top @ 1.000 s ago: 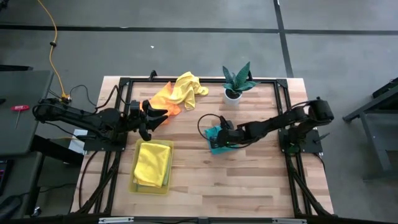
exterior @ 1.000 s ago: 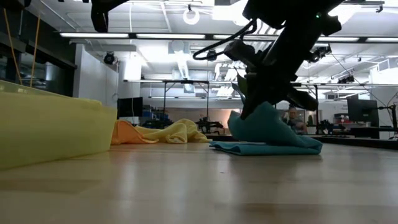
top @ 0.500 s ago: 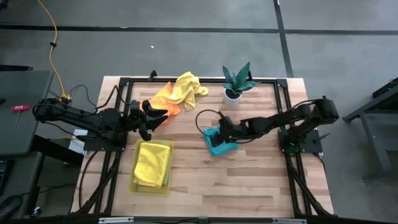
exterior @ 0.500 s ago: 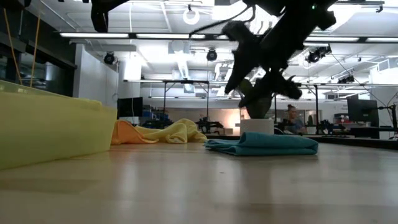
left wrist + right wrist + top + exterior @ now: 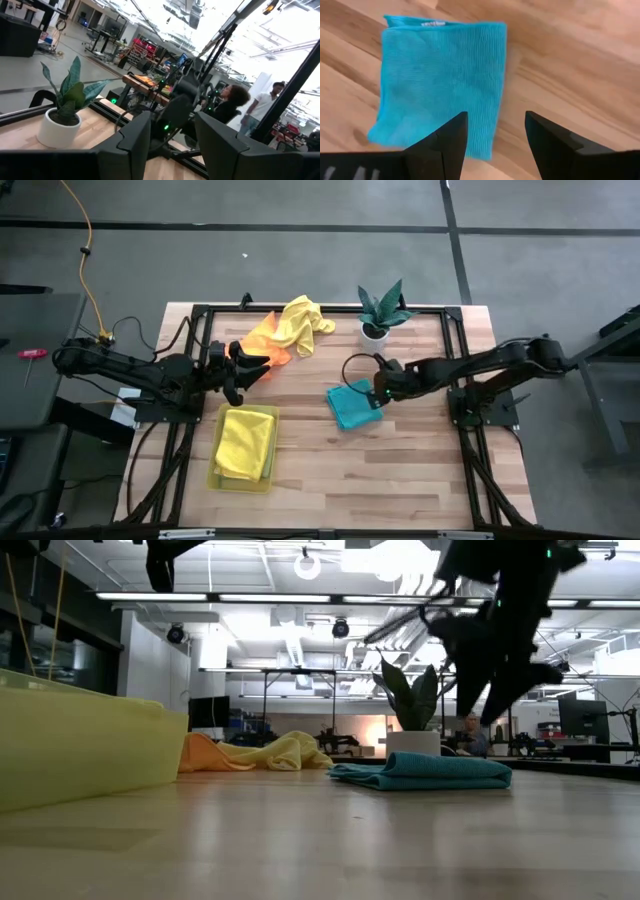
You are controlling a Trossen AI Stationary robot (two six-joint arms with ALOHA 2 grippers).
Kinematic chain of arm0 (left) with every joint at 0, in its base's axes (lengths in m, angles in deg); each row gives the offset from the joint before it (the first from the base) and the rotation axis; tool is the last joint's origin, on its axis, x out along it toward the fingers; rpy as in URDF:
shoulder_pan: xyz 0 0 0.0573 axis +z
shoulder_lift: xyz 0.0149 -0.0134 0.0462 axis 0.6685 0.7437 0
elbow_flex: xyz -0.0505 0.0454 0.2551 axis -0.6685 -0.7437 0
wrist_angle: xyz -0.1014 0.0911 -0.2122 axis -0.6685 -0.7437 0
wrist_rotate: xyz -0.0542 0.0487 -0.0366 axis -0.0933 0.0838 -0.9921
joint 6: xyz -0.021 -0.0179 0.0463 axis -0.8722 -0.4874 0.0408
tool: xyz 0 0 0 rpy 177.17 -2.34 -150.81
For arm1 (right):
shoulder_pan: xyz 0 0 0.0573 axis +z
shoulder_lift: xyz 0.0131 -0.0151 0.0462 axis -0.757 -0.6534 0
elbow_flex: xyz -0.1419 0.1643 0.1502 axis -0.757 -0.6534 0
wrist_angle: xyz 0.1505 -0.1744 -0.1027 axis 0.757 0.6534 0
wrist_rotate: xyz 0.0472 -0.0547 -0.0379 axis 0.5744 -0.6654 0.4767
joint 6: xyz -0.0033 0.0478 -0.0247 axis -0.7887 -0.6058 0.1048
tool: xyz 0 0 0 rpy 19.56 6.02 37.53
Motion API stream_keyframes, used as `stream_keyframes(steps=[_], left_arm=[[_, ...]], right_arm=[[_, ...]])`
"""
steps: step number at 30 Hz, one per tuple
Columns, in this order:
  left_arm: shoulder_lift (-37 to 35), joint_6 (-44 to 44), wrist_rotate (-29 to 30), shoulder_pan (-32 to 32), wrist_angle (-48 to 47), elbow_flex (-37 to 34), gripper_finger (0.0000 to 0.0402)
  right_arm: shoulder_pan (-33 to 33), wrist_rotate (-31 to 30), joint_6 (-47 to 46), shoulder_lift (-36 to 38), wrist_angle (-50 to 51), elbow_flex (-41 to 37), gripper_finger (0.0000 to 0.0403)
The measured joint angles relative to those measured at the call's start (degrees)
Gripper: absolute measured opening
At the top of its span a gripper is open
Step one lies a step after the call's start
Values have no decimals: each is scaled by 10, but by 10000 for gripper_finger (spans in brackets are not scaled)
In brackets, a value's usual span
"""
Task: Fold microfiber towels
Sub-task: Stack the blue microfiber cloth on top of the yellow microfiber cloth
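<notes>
A teal microfiber towel (image 5: 350, 405) lies folded flat on the wooden table near its middle. My right gripper (image 5: 381, 389) hangs open just above the towel's right edge, touching nothing; in the right wrist view its fingers (image 5: 495, 125) stand apart over the cloth (image 5: 440, 85). At the far side, an orange towel (image 5: 262, 342) and a yellow towel (image 5: 303, 323) lie crumpled together. Another yellow towel (image 5: 245, 442) lies folded in a yellow tray (image 5: 215, 478). My left gripper (image 5: 243, 372) waits open beside the orange towel, holding nothing.
A small potted plant (image 5: 380, 310) stands in a white pot at the far edge, just beyond the teal towel. The tray sits at the near left. Bare wood lies along the near edge (image 5: 380, 480) and at the right.
My right gripper has opened and let go of the teal towel, then risen and drawn back toward the table's right edge. The towel's raised part has dropped, and the cloth now lies flat and folded.
</notes>
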Motion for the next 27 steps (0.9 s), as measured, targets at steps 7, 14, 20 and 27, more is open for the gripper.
stream_keyframes(steps=[7, 14, 20, 27], left_arm=[[0, -3, 0, 0, 0, 0, 147], [0, -4, 0, 0, 0, 0, 147], [0, -4, 1, 0, 0, 0, 147], [0, -3, 11, 0, 0, 0, 147]], right_arm=[[0, 29, -42, -43, -150, -73, 190], [14, 45, -59, -89, -193, -79, 190], [39, 16, -97, -109, -199, -77, 177], [45, 5, -66, -99, -171, -78, 17]])
